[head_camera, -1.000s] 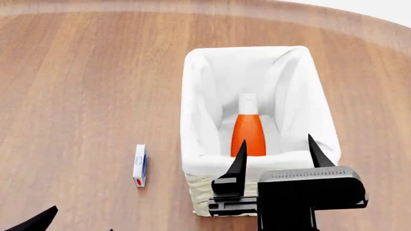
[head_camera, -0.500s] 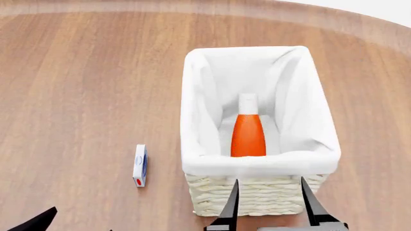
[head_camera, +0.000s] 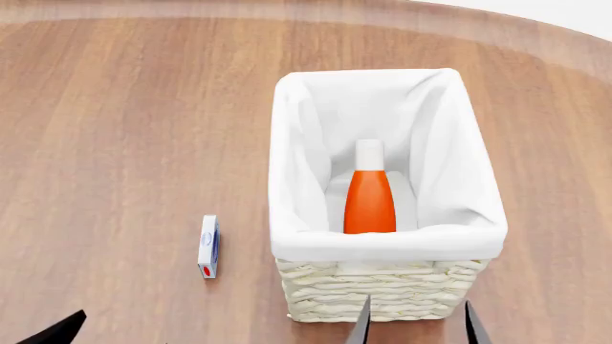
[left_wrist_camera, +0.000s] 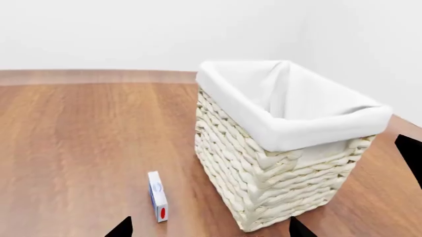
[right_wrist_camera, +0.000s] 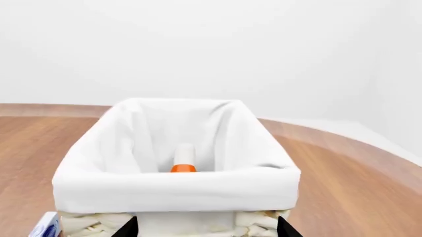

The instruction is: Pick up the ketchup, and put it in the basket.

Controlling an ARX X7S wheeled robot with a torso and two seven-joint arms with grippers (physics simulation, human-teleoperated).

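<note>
The ketchup (head_camera: pixel 369 201), an orange-red bottle with a white cap, stands inside the basket (head_camera: pixel 287 172), with nothing holding it. In the right wrist view its cap and orange shoulder (right_wrist_camera: pixel 184 162) show just over the near rim of the basket (right_wrist_camera: pixel 171 190). My right gripper (head_camera: pixel 416 327) is open and empty, low in front of the basket's near wall, with only its two fingertips (head_camera: pixel 360 326) in sight. My left gripper (left_wrist_camera: pixel 209 230) is open too, down at the near left, facing the basket's wicker corner (left_wrist_camera: pixel 264 177).
A small white and blue box with a red dot (head_camera: pixel 208 246) lies on the wooden table (head_camera: pixel 125 129) to the left of the basket. It also shows as the box (left_wrist_camera: pixel 157 202) in the left wrist view. The table's curved edge runs along the far right.
My right gripper has pulled back from over the basket's near rim toward me, dropping almost out of the head view. The ketchup stays in the basket. The left arm has barely moved.
</note>
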